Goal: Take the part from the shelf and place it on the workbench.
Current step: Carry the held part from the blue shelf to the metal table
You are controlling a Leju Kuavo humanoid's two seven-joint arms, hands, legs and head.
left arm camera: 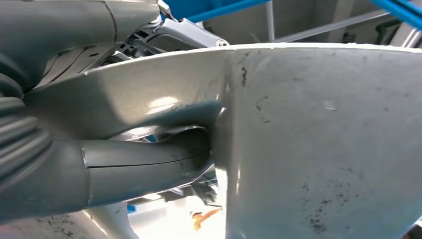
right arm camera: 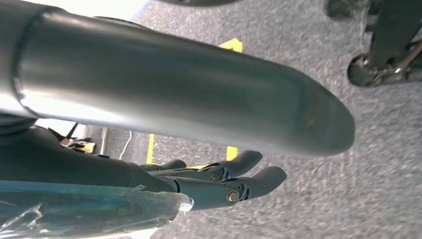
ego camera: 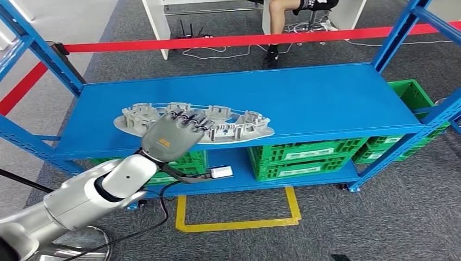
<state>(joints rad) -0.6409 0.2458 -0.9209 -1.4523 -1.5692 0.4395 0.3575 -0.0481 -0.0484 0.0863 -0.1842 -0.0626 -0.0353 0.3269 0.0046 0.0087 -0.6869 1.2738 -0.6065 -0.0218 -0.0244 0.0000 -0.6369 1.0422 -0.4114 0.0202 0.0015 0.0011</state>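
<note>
The part (ego camera: 231,128) is a long grey cast plate with raised ribbed blocks, held in the air over the front edge of the blue shelf (ego camera: 326,98). My left hand (ego camera: 173,136) grips its near edge: the dark fingers lie over the top among the blocks. In the left wrist view the thumb (left arm camera: 139,169) presses up under the part's smooth grey underside (left arm camera: 323,139). The part is lifted off the shelf board. My right hand (right arm camera: 189,104) hangs over grey carpet with its fingers (right arm camera: 244,179) stretched out and nothing in them.
Green crates (ego camera: 304,157) fill the lower shelf level, and another (ego camera: 410,95) stands at the right. Blue uprights frame both shelf ends. A yellow floor marking (ego camera: 239,223) lies before the shelf. Behind it run red tape (ego camera: 244,41) and a seated person's leg (ego camera: 278,22).
</note>
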